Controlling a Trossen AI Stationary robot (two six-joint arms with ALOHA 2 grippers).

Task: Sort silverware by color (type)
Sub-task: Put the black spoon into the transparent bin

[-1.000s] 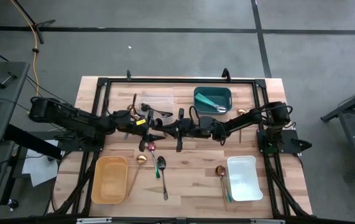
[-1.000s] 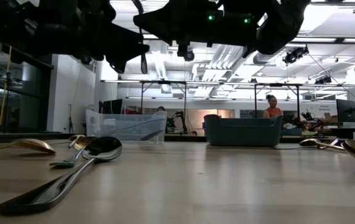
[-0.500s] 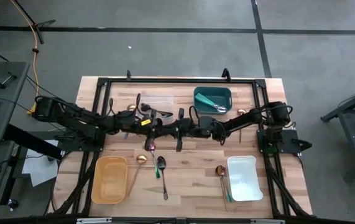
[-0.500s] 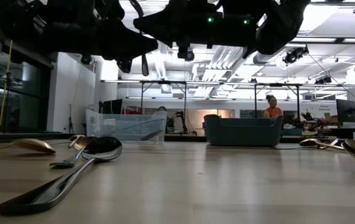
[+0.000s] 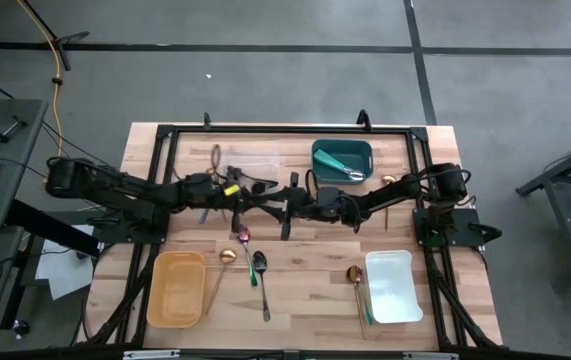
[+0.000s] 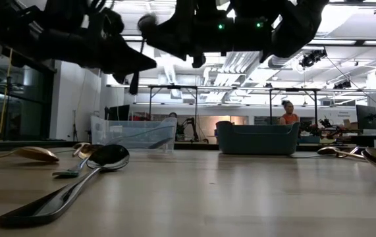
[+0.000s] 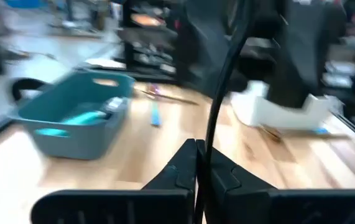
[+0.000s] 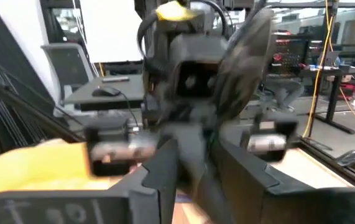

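A black spoon [image 7: 217, 99] hangs above the middle of the table between my two grippers, which face each other. My left gripper [image 7: 197, 163] is shut on its slim handle. My right gripper [image 8: 199, 165] stands with its fingers apart; the spoon's dark bowl [image 8: 247, 59] shows blurred above them. In the high view the left gripper [image 5: 257, 200] and the right gripper [image 5: 287, 207] nearly meet. On the table below lie a pink-purple spoon [image 5: 244, 237], a gold spoon [image 5: 227, 258] and a teal-handled spoon [image 5: 260, 268]. My left gripper pinches the black spoon's thin handle [image 7: 206, 144] between its two shut fingers. The handle runs on out of the fingertips toward the right gripper. The spoon is clear of the table. My right gripper's fingers [image 8: 245, 171] stand apart beside the spoon; whether they touch it I cannot tell.
A teal container [image 5: 342, 160] with teal utensils and a clear container [image 5: 252, 158] stand at the far side. A yellow container [image 5: 177, 288] sits near left, a white one [image 5: 393, 286] near right, with a copper-gold spoon [image 5: 355, 275] beside it.
My left gripper first went closer to the right gripper, then drew back a little toward the table's left and far side. The dark piece hanging under it in the low view has shifted left and lower. The right arm has kept its place.
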